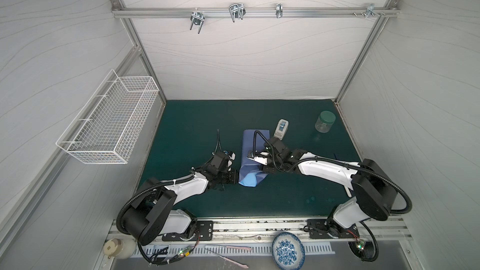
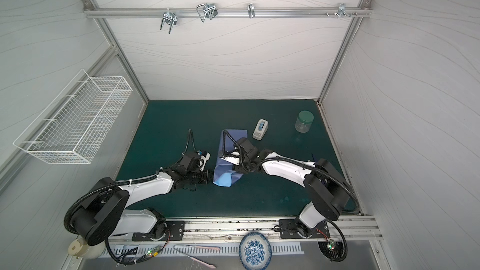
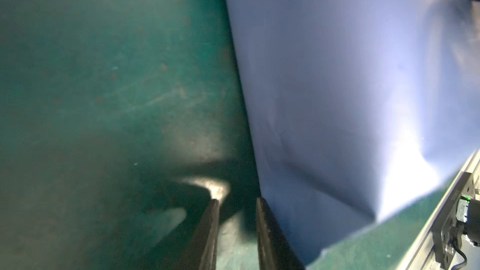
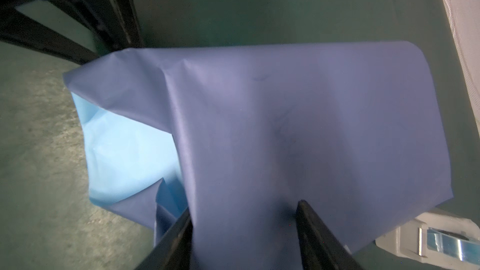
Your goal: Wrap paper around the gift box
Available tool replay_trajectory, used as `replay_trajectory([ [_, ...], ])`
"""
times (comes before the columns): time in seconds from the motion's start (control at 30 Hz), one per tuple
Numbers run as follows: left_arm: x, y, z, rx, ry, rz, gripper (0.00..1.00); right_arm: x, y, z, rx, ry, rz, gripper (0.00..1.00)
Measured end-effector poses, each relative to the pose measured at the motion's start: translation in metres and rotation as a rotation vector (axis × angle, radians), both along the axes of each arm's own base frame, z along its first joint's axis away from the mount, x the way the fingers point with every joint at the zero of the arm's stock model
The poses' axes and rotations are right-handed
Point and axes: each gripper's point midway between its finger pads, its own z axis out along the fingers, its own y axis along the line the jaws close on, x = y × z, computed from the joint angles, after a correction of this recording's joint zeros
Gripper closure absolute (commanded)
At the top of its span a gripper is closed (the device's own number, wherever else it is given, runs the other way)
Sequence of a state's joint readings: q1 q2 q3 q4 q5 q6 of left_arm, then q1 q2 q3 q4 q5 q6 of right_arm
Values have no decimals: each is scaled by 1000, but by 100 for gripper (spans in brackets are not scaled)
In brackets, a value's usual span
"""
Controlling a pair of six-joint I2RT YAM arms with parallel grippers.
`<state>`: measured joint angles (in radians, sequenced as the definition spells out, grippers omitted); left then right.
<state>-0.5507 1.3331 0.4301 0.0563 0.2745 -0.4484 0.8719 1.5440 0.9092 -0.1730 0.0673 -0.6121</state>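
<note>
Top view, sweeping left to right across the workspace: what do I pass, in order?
wire basket → left gripper → paper → tape dispenser → green-lidded jar. The right gripper sits over the paper, so it has no clear place in the order.

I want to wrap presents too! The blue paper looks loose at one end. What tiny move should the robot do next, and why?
Probably move the left gripper right, into the paper's loose near end, to push its side in. The left gripper sits open beside the paper's edge, gripping nothing, and the near end hangs loose, showing light blue.
</note>
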Motion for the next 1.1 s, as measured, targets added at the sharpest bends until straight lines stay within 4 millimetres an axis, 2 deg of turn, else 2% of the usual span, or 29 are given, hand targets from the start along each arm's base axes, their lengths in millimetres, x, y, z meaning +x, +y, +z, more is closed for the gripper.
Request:
replay_trajectory([
  [0.4, -2, -18, 1, -43, 1, -20, 73, 0, -1, -1, -5, -5, 2, 41],
  [0.63, -3, -21, 2, -57, 11, -8, 74, 1, -1, -2, -1, -9, 1, 42],
  [1.1, -4, -32, 13, -121, 13, -2, 74, 2, 0, -2, 7, -19, -1, 43],
])
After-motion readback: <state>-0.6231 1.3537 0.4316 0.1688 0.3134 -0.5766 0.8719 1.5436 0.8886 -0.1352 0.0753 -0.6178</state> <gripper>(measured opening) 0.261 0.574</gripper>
